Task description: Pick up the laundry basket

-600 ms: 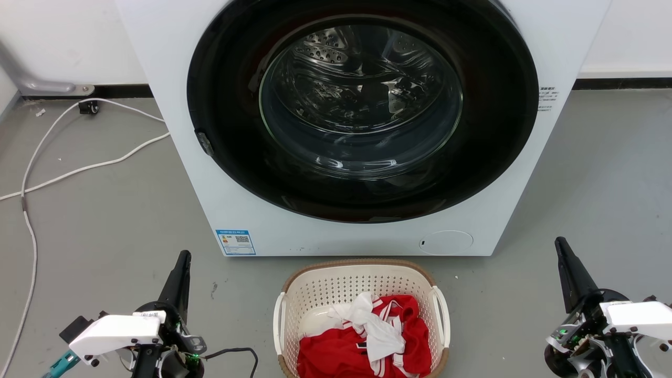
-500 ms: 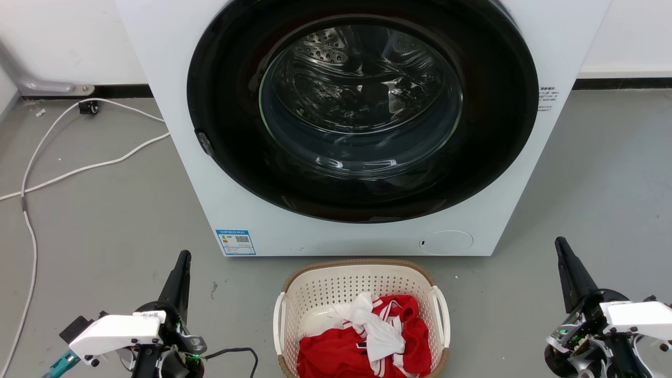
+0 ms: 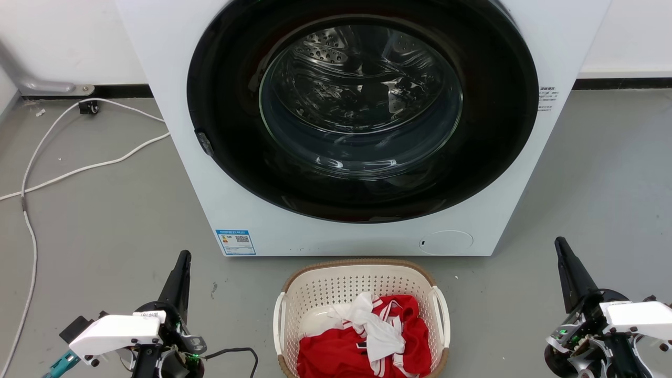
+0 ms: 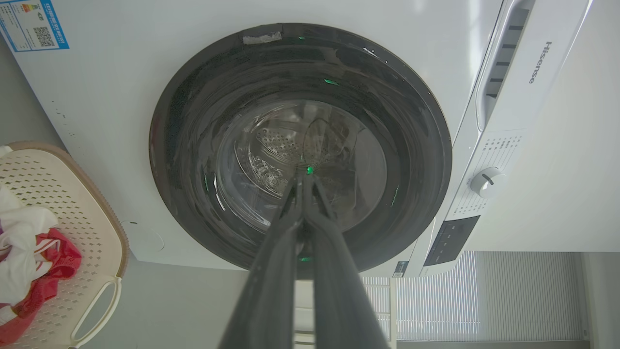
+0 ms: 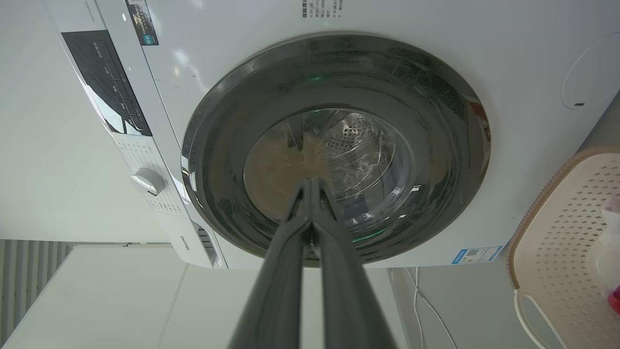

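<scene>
At seven o'clock in the head view, the left gripper (image 3: 184,257) is showing long, tapering dark fingers (image 3: 177,283) above a white wrist cover (image 3: 115,332) studded with dark screws. A teal plug (image 3: 60,364) and a looping black cable (image 3: 236,348) are flanking it. At five o'clock, the right gripper (image 3: 559,242) is wearing a matching white shell (image 3: 638,315), with a green light (image 3: 563,332) glowing beside it.

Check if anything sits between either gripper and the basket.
Nothing visible. Bare floor separates the left gripper and right gripper from the basket; both are shut, holding nothing.
</scene>
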